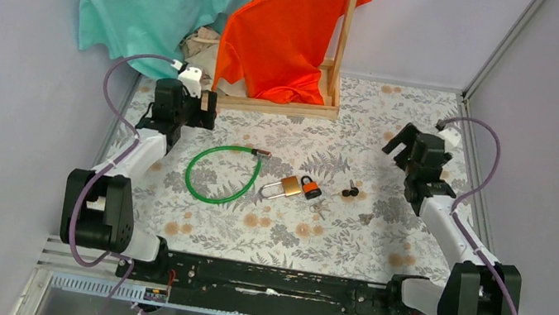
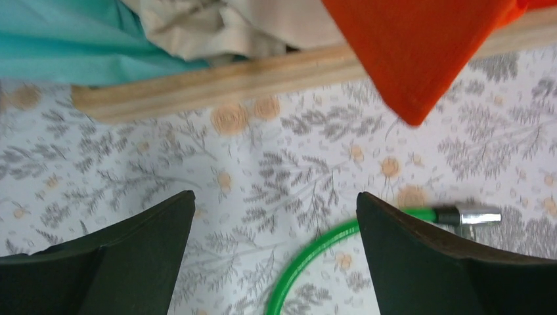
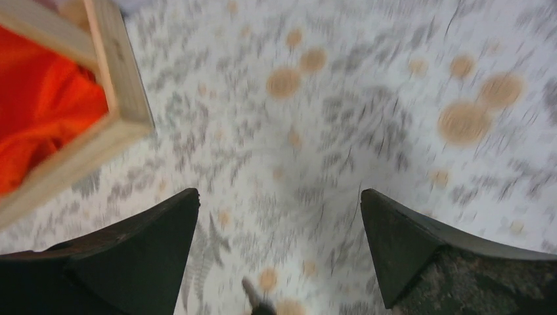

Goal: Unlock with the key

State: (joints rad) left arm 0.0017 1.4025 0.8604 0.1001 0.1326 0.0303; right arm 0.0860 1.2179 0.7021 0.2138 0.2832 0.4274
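A brass padlock (image 1: pixel 287 186) lies near the table's middle, with an orange-and-black padlock (image 1: pixel 309 186) right beside it. A small black-headed key (image 1: pixel 351 190) lies to their right; its tip (image 3: pixel 257 296) peeks in at the bottom of the blurred right wrist view. A green cable loop (image 1: pixel 217 175) with a metal end (image 2: pixel 474 215) lies left of the locks. My left gripper (image 1: pixel 209 110) hovers open over the cable's far side (image 2: pixel 315 252). Far right, my right gripper (image 1: pixel 397 145) is open and empty above the cloth, beyond the key.
A wooden rack (image 1: pixel 328 89) at the back carries an orange shirt (image 1: pixel 287 29) and a teal shirt (image 1: pixel 161 6); its base rail (image 2: pixel 263 75) and corner (image 3: pixel 118 98) lie close to both grippers. Grey walls close in the left and right sides.
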